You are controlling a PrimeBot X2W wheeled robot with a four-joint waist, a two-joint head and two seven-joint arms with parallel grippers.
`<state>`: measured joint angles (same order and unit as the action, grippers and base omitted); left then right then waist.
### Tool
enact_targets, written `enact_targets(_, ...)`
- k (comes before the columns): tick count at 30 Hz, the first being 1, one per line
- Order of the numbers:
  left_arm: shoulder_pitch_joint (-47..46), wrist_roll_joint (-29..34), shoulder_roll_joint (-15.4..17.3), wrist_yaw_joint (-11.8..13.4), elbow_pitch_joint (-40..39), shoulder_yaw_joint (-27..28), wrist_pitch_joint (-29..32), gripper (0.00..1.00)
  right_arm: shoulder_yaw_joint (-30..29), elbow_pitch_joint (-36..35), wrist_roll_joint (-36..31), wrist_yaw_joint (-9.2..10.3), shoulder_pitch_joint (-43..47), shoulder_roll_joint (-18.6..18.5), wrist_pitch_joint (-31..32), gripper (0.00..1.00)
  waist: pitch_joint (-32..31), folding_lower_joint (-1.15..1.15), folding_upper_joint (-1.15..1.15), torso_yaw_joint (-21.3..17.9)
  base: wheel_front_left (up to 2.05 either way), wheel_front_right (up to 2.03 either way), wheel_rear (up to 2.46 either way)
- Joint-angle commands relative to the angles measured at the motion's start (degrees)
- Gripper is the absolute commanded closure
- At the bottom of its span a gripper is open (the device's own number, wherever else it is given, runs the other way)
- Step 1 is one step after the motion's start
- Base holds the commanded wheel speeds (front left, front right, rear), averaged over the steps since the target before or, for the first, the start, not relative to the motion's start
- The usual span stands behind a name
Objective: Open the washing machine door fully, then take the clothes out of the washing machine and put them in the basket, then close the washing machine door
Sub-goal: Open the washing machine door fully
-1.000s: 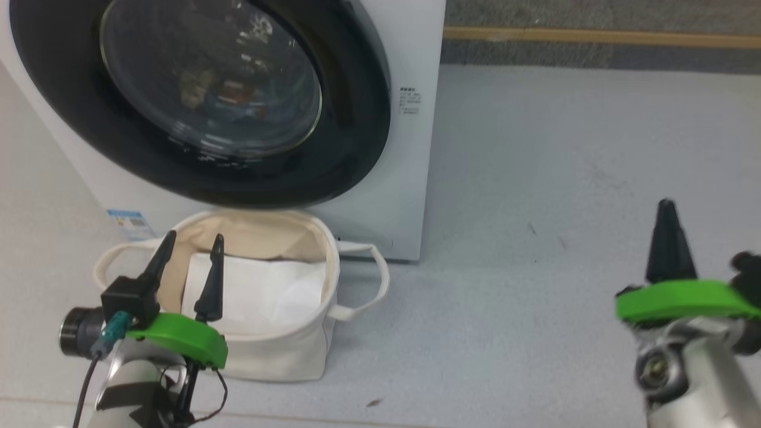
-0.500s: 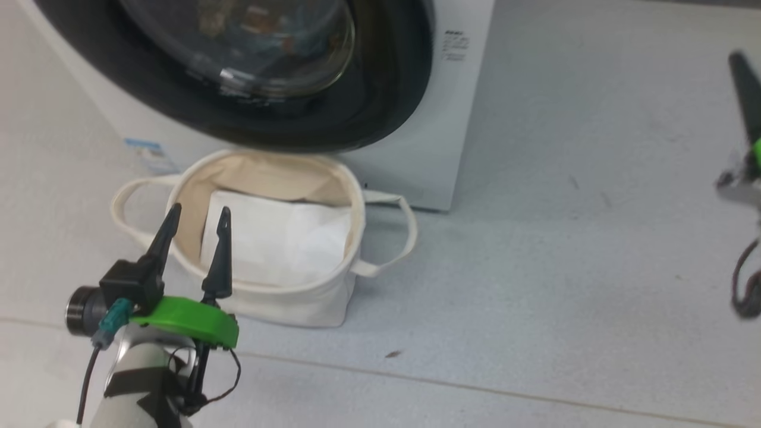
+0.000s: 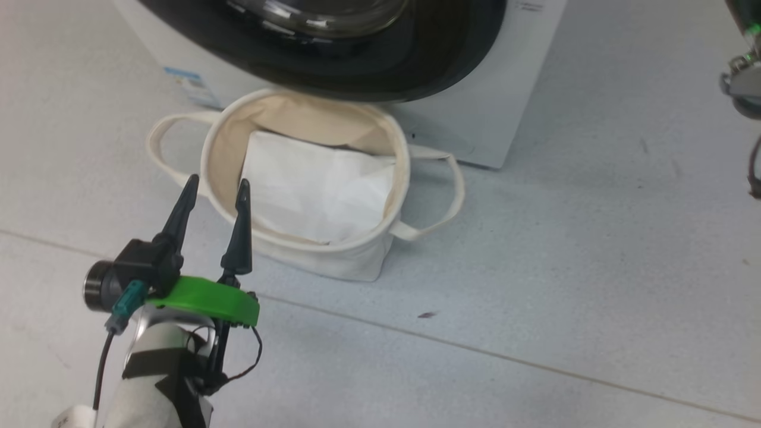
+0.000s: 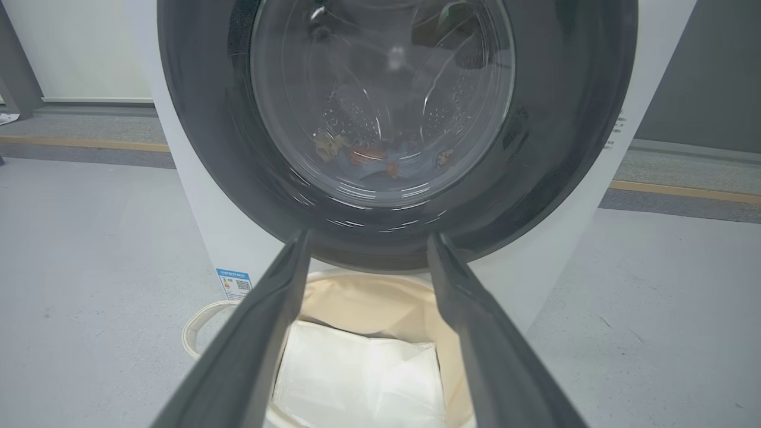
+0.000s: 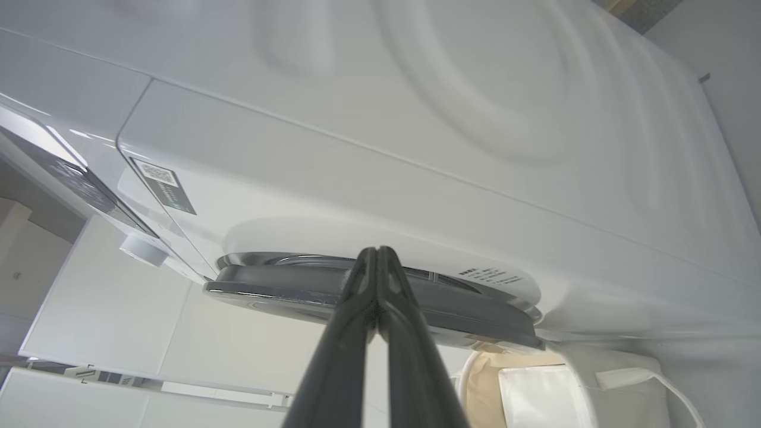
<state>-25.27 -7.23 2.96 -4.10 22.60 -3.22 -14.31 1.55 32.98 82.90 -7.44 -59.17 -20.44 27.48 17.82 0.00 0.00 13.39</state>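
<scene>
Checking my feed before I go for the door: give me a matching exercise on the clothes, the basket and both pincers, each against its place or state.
Things:
1 clothes
2 basket
3 left pincer
4 right pincer

Place or state:
A fingers pressed together, holding nothing
B on the floor, white sheet inside
C fingers spread apart
D behind the glass of the washing machine door

Pairs: 1-D, 2-B, 3-C, 4-A
</scene>
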Motion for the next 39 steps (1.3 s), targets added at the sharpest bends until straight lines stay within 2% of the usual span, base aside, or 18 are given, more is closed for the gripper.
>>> enact_targets(1,-1.8,0.1,0.7,0.0,-2.1,1.6,-0.7,0.00,0.7,-0.3,0.5,-0.05,-3.4,1.1,0.7,1.00,1.3,0.00,0.00,1.2,0.00,0.00,0.00)
enact_targets(9,-2.7,-1.1,0.0,0.4,-2.4,0.3,-0.7,0.00,3.7,8.0,-0.4,-0.05,-10.4,5.1,2.5,1.00,3.9,0.00,0.00,4.0,0.00,0.00,0.00)
enact_targets(15,-3.3,-3.3,-0.1,1.1,-2.6,-2.2,-0.7,0.00,6.1,11.2,-2.1,-0.05,-13.0,7.1,2.1,1.00,5.2,0.00,0.00,5.6,0.00,0.00,0.00)
enact_targets(28,-3.1,-7.2,-0.1,3.5,-4.1,-6.3,-0.7,0.00,7.5,16.9,-3.7,-0.05,-19.5,7.5,-2.3,1.00,7.9,0.00,0.00,7.6,0.00,0.00,0.00)
enact_targets(34,-3.7,-8.2,-0.1,4.1,-4.4,-7.5,-0.7,0.00,9.6,17.0,-3.2,-0.05,-19.3,8.2,0.5,1.00,8.1,0.00,0.00,8.2,0.00,0.00,0.00)
enact_targets(39,-3.1,-8.2,-0.1,4.4,-3.9,-7.6,-0.7,0.00,11.8,12.4,-0.8,-0.05,-14.8,8.4,6.4,1.00,6.5,0.00,0.00,8.2,0.00,0.00,0.00)
